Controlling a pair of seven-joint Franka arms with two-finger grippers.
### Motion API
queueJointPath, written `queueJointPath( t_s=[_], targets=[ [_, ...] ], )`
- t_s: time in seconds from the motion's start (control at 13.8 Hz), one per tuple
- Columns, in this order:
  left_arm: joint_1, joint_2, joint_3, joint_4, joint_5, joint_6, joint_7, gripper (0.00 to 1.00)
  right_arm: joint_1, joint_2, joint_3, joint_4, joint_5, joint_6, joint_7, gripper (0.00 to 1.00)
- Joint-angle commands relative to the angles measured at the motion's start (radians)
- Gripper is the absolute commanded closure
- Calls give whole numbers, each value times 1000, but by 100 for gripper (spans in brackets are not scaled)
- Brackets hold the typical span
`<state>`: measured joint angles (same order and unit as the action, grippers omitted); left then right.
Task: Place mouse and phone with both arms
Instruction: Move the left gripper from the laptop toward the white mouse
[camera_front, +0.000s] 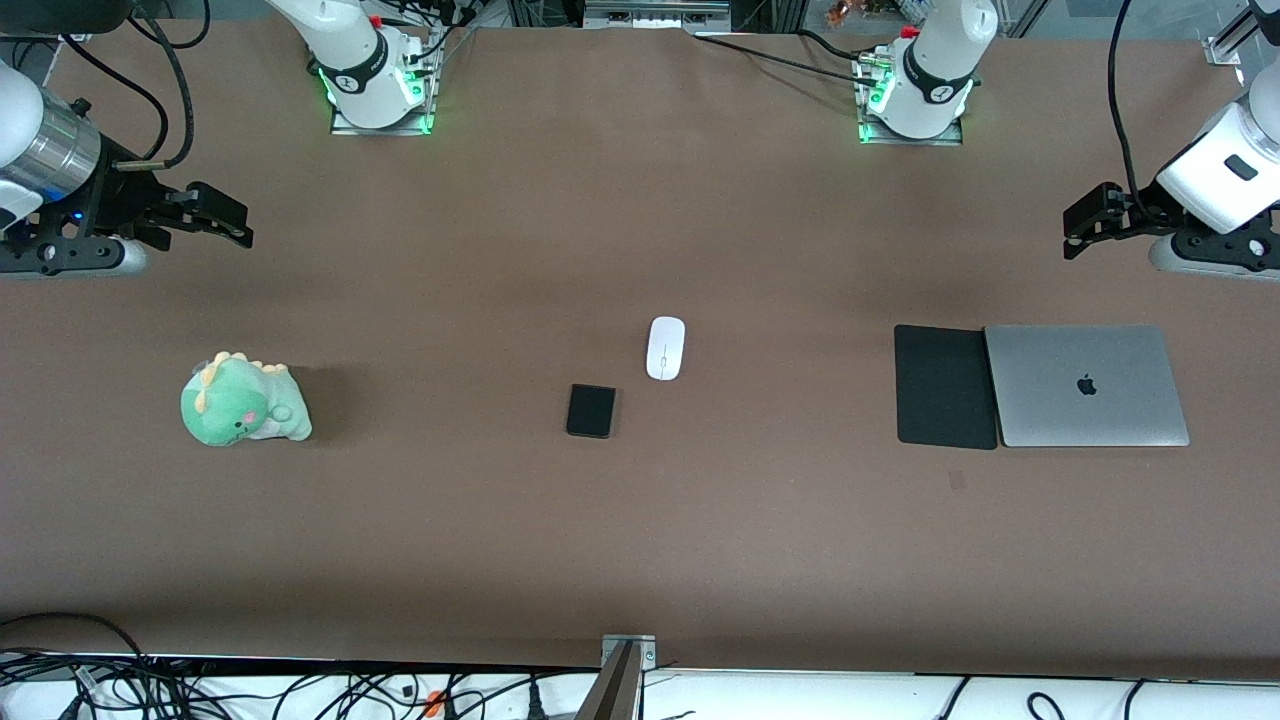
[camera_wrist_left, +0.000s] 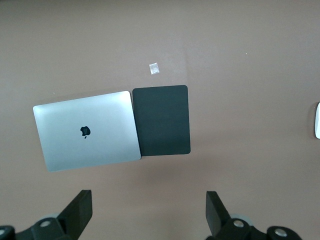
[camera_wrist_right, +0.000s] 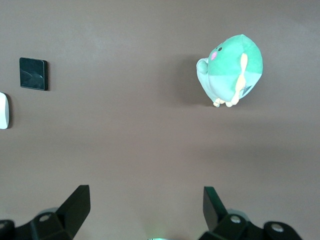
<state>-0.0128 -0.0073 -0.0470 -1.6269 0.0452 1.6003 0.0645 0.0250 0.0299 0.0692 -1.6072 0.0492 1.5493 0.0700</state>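
Note:
The white mouse (camera_front: 665, 348) lies near the middle of the table. The black phone (camera_front: 591, 411) lies beside it, a little nearer the front camera and toward the right arm's end. The right wrist view shows the phone (camera_wrist_right: 33, 74) and an edge of the mouse (camera_wrist_right: 3, 110); the left wrist view shows a sliver of the mouse (camera_wrist_left: 317, 120). My left gripper (camera_front: 1082, 222) is open and empty, up over the table at the left arm's end. My right gripper (camera_front: 222, 215) is open and empty, over the table at the right arm's end. Both are well away from the mouse and phone.
A closed silver laptop (camera_front: 1087, 386) lies toward the left arm's end with a black mouse pad (camera_front: 944, 386) touching its side. A green plush dinosaur (camera_front: 243, 402) sits toward the right arm's end. A small scrap (camera_wrist_left: 154, 68) lies near the pad.

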Motion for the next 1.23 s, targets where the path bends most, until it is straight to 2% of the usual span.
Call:
queueJointPath(
  t_s=[0.0, 0.29, 0.44, 0.58, 0.73, 0.8, 0.94, 1.16],
  targets=[
    [1, 12, -1, 33, -16, -26, 11, 0, -7, -15, 3, 4, -6, -18, -4, 0],
    [1, 12, -1, 32, -16, -30, 12, 0, -7, -16, 3, 4, -6, -20, -9, 0],
    [-3, 13, -4, 29, -16, -127, 14, 0, -7, -16, 3, 4, -6, -20, -9, 0],
    [-7, 51, -48, 13, -19, -236, 11, 0, -7, -16, 3, 4, -6, -20, -10, 0],
    [-9, 143, -112, 18, -27, -249, -5, 0, -7, -16, 1, 4, -6, -20, -7, 0],
    [-9, 198, -123, 21, -59, -223, -6, 0, -7, -16, 3, 4, -6, -20, -7, 0],
    [-12, 289, -139, 16, -149, -79, -6, 0, -7, -18, 3, 4, -11, -20, -3, 0],
    [-74, 421, -178, 18, -156, 154, -8, 0, -7, -21, 0, 4, -11, -28, -4, 0]
  ],
)
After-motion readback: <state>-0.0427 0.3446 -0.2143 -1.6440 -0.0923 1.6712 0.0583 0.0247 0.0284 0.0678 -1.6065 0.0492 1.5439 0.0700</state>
